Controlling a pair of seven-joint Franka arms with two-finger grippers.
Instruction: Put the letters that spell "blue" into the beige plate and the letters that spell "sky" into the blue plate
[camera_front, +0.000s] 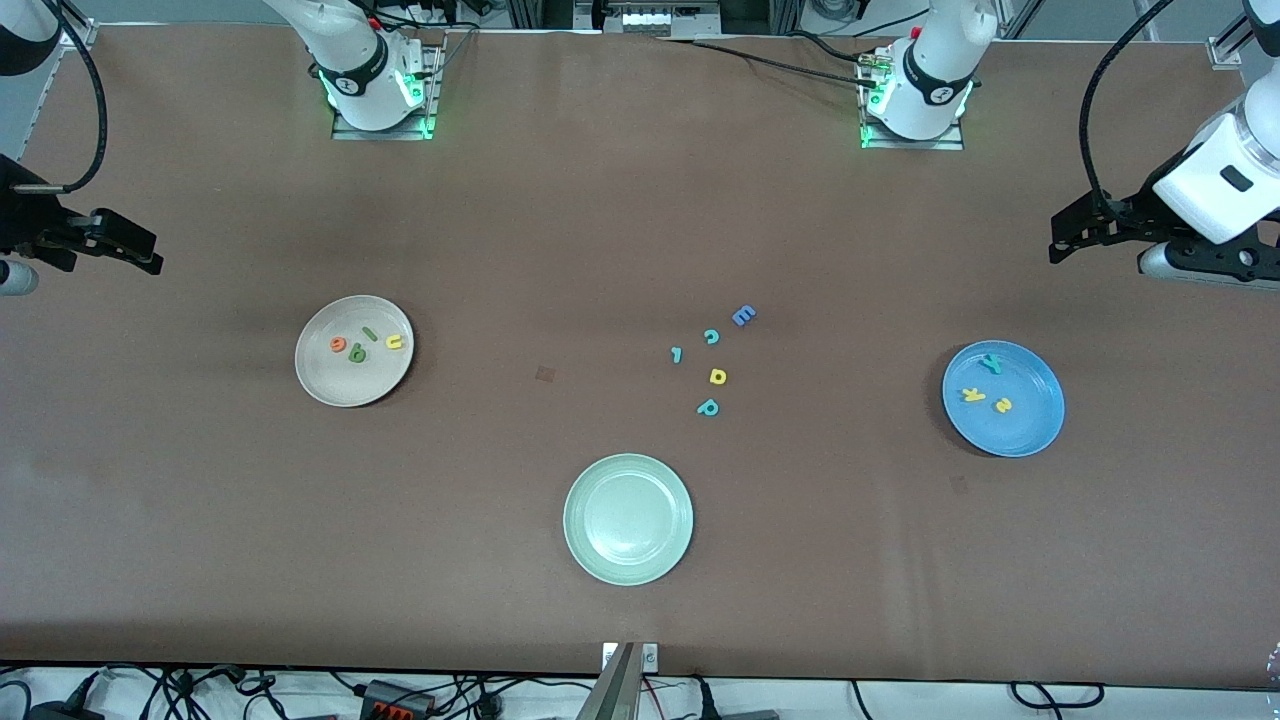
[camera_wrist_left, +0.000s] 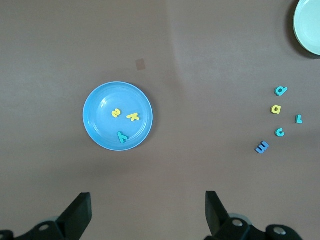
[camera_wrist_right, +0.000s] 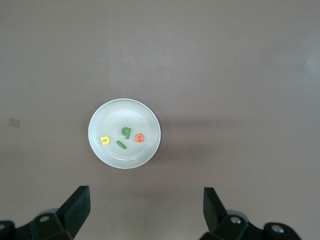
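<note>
Left pincer (camera_front: 1058, 240) and right pincer (camera_front: 150, 255), both wide open, empty, half cut off.

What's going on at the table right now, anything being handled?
Nothing is held. The left gripper and right gripper hang open at the table's ends. The round beige plate holds four small foam letters b, l, u, e; the round blue plate holds foam s, k, y. Five spare foam letters lie mid-table, near an empty pale green plate.

Both arms have glossy white rounded shells with black rings at the joints; green lights glow at their bases on metal plates; black cables loop along them; the left gripper (camera_front: 1062, 240) and right gripper (camera_front: 148, 252) are matte black, with wedge-shaped fingers.
</note>
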